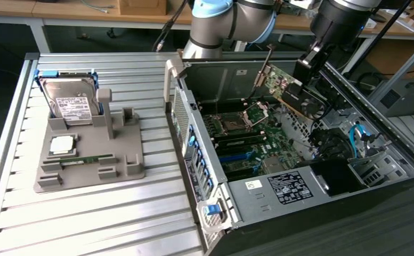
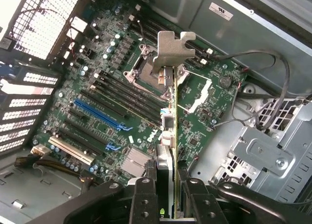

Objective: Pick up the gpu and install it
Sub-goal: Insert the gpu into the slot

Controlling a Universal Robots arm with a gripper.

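Pincer (image 2: pixel 168 199) clamped narrow on gpu (image 2: pixel 169 117), one finger on each face. Card edge-on, hanging inside open computer case (image 1: pixel 264 197), over motherboard (image 2: pixel 112 83). Metal bracket (image 2: pixel 171 46) at card end farthest from pincer.

Judgement: card light, stiff, thin, fragile. Best hold is flat board faces, clear of cooler and connector edge.

Case holds motherboard, blue slot (image 2: pixel 97 112) beneath pincer, cables (image 2: pixel 273 58). Grey holder (image 1: pixel 86 178), well apart from pincer, carries hard drive (image 1: pixel 70 104) and RAM stick (image 1: pixel 82 159).

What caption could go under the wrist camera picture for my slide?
Gripper holds the gpu edge-on above the motherboard inside the open computer case.
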